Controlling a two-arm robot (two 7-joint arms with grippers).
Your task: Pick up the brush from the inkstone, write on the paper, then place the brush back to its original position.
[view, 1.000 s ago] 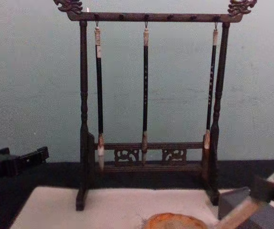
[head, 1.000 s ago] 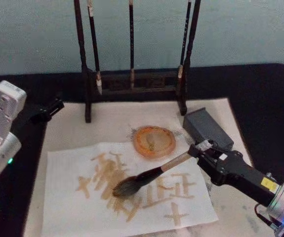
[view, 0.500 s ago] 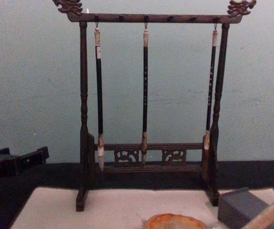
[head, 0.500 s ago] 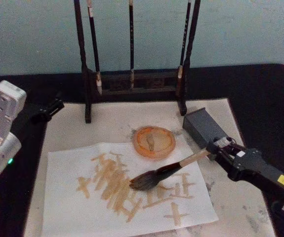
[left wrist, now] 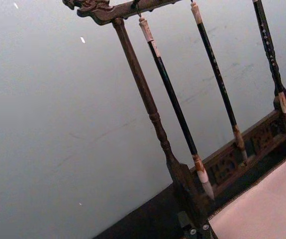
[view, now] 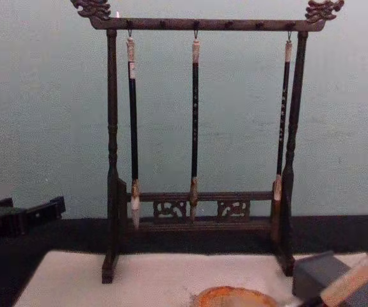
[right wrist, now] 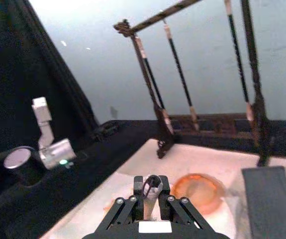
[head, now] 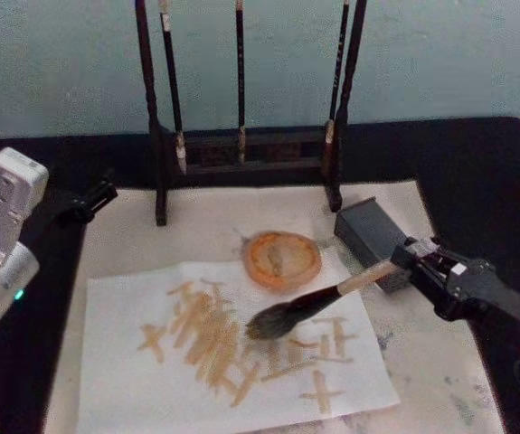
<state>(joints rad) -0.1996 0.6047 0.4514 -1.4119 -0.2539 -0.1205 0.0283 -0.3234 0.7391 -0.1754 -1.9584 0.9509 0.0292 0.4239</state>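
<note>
Rightward the brush (head: 309,303) had been drawn, handle clamped by the right gripper (head: 407,259), bristles over the stroke-covered paper (head: 124,380); writing appeared done, replacement remained; the left gripper (head: 92,199) was parked at left.

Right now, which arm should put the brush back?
The right. The right tool grips the brush by its handle, close to the grey block and the orange dish. The left tool sits parked at the table's left side, away from the brush.
</note>
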